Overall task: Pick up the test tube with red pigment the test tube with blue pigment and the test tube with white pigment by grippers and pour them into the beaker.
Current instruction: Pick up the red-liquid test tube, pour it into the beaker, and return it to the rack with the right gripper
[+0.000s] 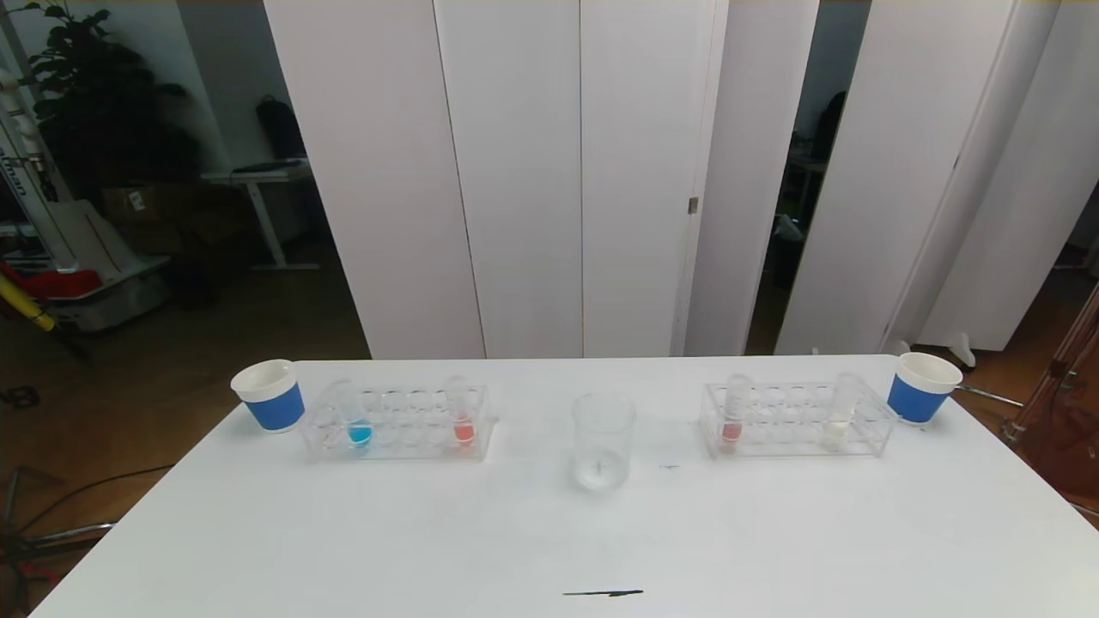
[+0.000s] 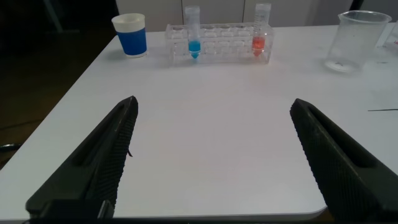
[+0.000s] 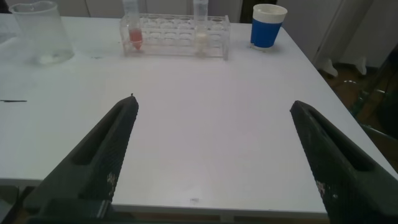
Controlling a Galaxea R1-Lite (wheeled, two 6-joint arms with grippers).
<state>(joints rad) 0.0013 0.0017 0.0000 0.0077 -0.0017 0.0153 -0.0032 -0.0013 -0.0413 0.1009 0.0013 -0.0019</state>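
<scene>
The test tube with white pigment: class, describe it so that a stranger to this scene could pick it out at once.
Start at the clear beaker mid-table, then go to the clear rack on the robot's right. The test tube with white pigment stands at the end nearest the blue paper cup; its base is creamy white, while its rack-mate holds pinkish red.

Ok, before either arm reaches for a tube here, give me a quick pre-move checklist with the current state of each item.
1. Left gripper jaws open and holding nothing: ok.
2. Right gripper jaws open and holding nothing: ok.
3. Test tube with blue pigment standing in the left rack, tilted a little: ok.
4. Test tube with white pigment standing in the right rack: ok.
5. Beaker upright between the two racks, mouth unobstructed: ok.
6. Which tube is the red one: cannot tell; an orange-red tube stands in the left rack and a pinkish-red tube in the right rack.
</scene>
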